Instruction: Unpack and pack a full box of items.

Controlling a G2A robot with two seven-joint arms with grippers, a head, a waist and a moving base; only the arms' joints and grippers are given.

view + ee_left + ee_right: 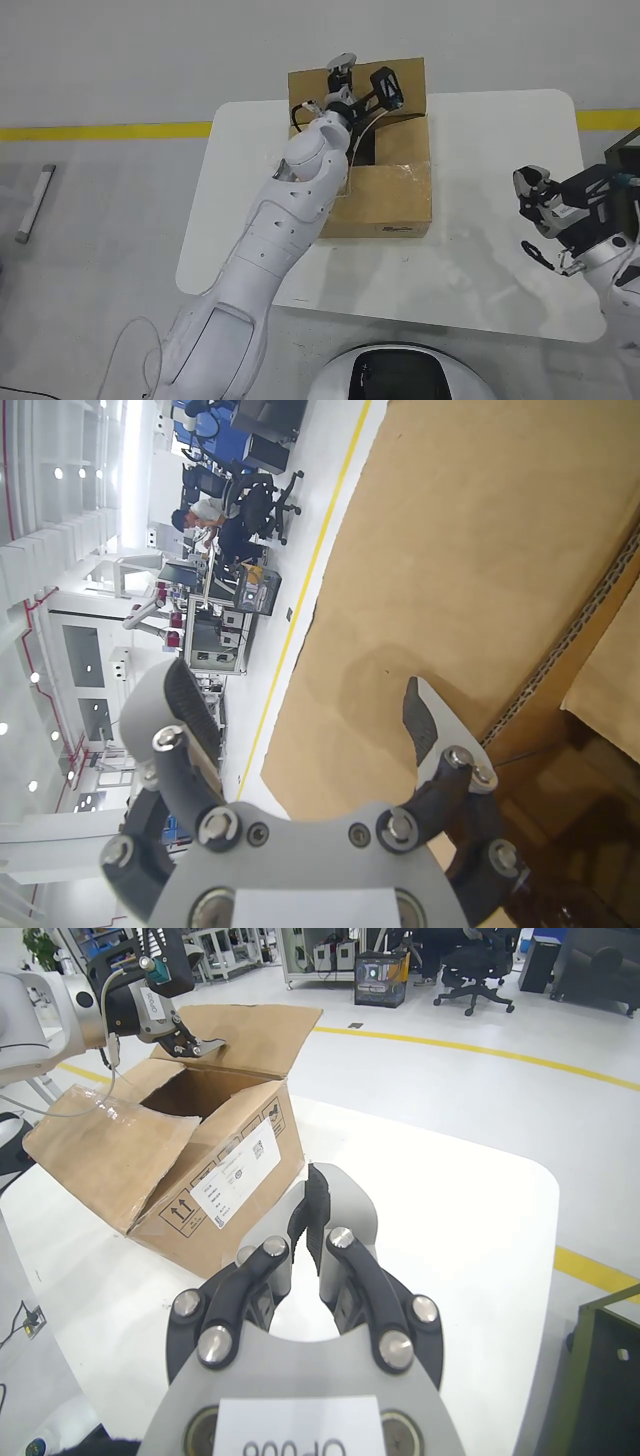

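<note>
**Desk:** Where's your left side?

**Me:** My left gripper is up at the cardboard box, right by its raised far flap. The fingers are spread wide and carry nothing.

**Desk:** And the box itself?

**Me:** It stands open on the white table, against the far edge and a little left of the middle. The taped near flap slopes inward, and there's a white label on the side facing my right arm. The inside is dark, so I can't tell what's in there.

**Desk:** Right side?

**Me:** My right gripper hangs above the table's right end, well apart from the box. Its pads are pressed together with nothing between them. A dark green bin sits off the table beside it.
</note>
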